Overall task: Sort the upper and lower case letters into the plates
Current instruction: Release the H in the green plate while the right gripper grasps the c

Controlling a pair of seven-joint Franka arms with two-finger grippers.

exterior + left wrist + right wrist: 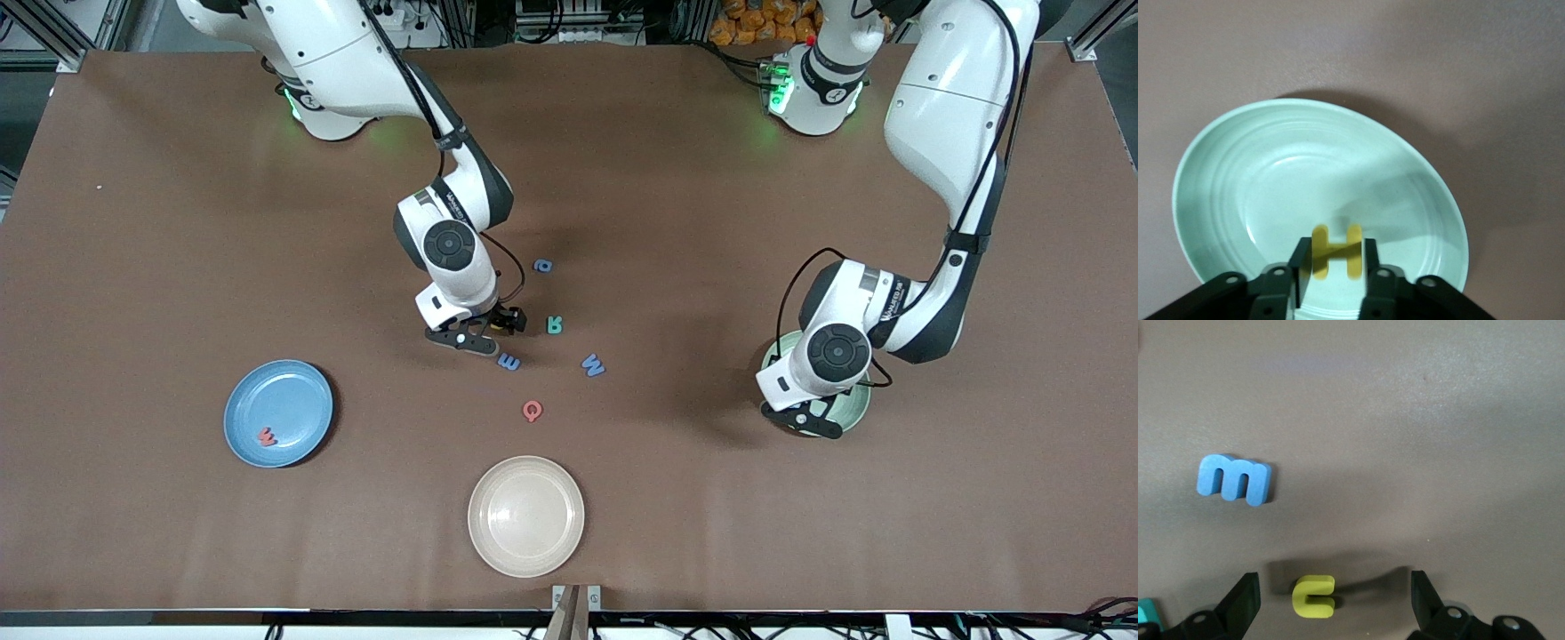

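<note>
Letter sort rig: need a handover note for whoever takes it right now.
Left gripper: letting go of yellow H, over the mint plate.
Right gripper: open, over yellow u, which lies on the table.
Done: red w in the blue plate.
Left: release H; u, blue m and blue a probably go to blue; blue M, teal R and red Q to mint.
Cream plate holds nothing.
</note>
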